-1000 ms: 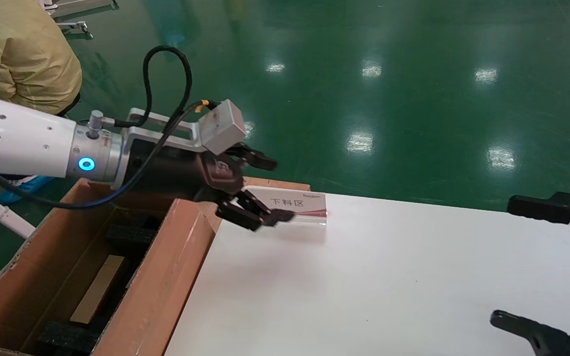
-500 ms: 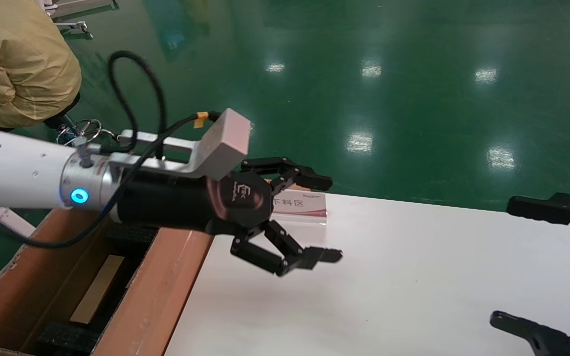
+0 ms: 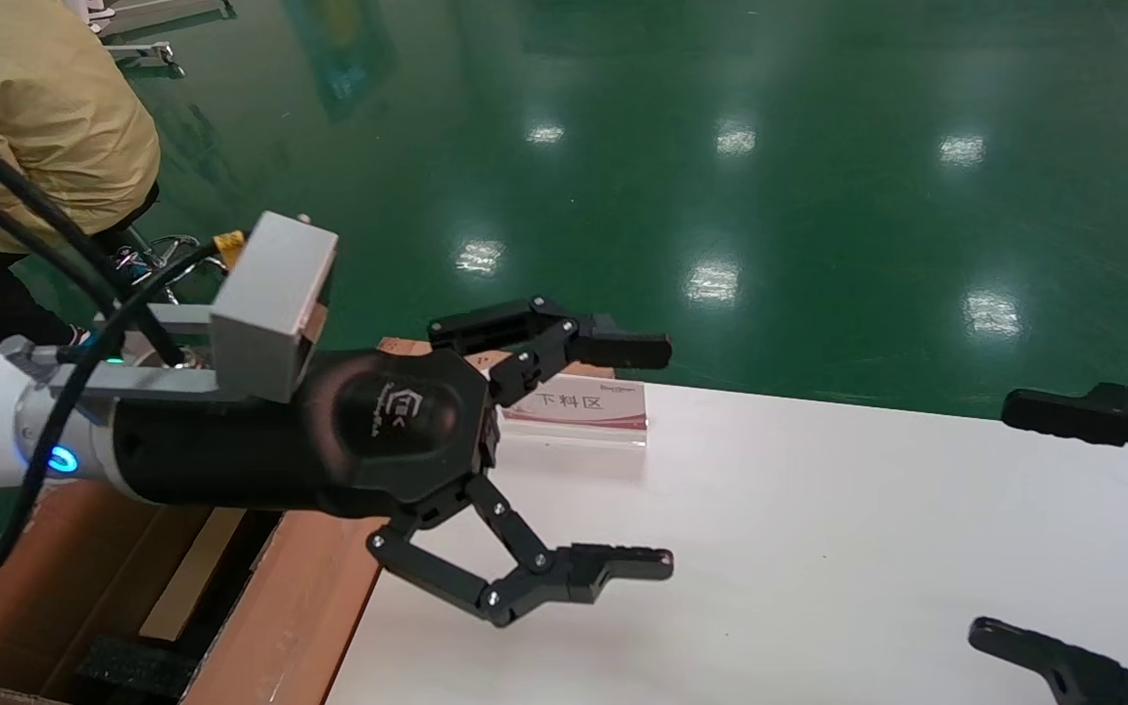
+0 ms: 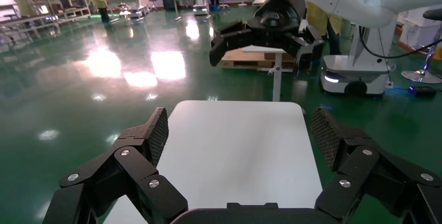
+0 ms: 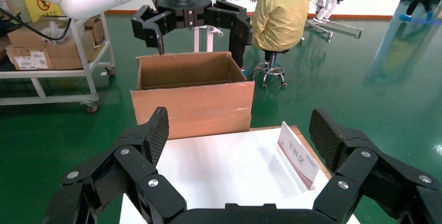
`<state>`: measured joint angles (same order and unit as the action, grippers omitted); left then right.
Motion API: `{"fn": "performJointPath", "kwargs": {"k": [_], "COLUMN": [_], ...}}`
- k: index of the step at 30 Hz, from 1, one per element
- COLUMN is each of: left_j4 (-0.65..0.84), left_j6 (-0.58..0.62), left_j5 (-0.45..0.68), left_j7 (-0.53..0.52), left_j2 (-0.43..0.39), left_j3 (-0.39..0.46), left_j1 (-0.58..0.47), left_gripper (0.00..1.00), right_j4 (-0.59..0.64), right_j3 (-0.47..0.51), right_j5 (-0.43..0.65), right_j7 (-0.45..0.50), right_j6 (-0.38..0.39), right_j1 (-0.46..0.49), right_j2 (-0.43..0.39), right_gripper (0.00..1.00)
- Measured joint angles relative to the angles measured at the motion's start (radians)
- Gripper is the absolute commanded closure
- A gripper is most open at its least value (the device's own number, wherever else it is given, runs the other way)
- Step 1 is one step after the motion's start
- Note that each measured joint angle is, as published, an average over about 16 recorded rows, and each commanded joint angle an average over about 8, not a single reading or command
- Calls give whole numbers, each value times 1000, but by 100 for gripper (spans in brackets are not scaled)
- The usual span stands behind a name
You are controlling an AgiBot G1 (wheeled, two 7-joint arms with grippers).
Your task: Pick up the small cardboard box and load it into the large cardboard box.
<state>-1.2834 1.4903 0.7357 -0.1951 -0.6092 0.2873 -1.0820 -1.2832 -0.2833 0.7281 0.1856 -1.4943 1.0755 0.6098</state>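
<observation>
Left gripper (image 3: 657,455): spread wide, empty, over white table (image 3: 819,529).
Right gripper (image 3: 1078,529): spread wide, parked at table's right edge.
Large cardboard box (image 3: 300,597): left of table.

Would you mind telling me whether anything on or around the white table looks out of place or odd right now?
Nothing looks spilled or damaged. The odd part: no small carton shows on the white table, only a sign stand. The left gripper hangs open and empty over the table beside the large cardboard box; the right gripper is open at the table's far side.
</observation>
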Motion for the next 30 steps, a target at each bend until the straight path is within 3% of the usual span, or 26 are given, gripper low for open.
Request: {"fn": "performJointPath", "kwargs": {"k": [12,30], "left_j4": [0,0], "left_j6": [17,13], "left_j5": [-17,-13], "left_j7": [11,10], "left_j2": [-5,-4], "left_j3": [-53,-38], "left_j1": [38,28], "left_gripper": [0,0], "right_j4": [0,0], "right_j3": [3,2], "right_j5": [2,2], "right_j7": [2,1], "right_j6": [-1,-1], "right_j1": [-1,0], "right_j2": [1,1], "right_gripper": [0,0]}}
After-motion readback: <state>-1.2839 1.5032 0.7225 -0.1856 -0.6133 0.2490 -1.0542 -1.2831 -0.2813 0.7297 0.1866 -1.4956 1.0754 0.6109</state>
